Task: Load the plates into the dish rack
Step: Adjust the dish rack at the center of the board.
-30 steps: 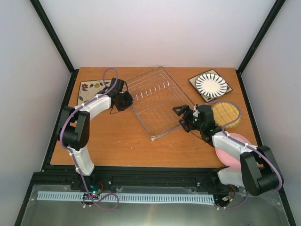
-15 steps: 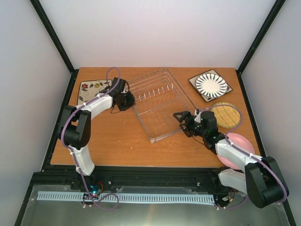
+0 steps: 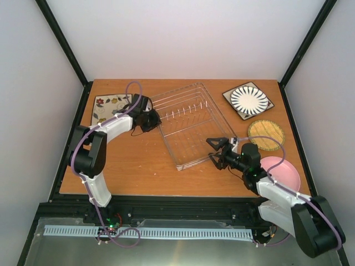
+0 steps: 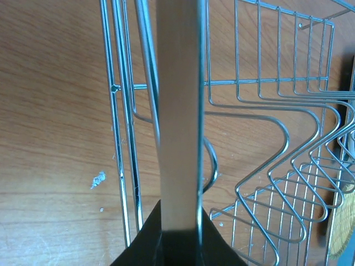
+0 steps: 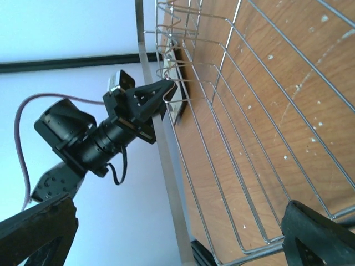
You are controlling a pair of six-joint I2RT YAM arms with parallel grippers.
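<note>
Pulling back toward its base, the right gripper (image 3: pixel 213 152) had come off the near-right side of the dish rack (image 3: pixel 165 138) and hung just beside it, fingers spread wide and empty. Its arm still partly covered the round pink plate (image 3: pixel 284 172). The rack had swung slightly mid-table, the left gripper (image 3: pixel 151 118) pinched shut on its far-left rim. Every plate lay outside it: the floral plate (image 3: pixel 107 105) far left, the striped plate (image 3: pixel 248 100) and woven plate (image 3: pixel 266 134) right. Loading had seemingly not begun, and the freed right arm looked ready to fetch one.
</note>
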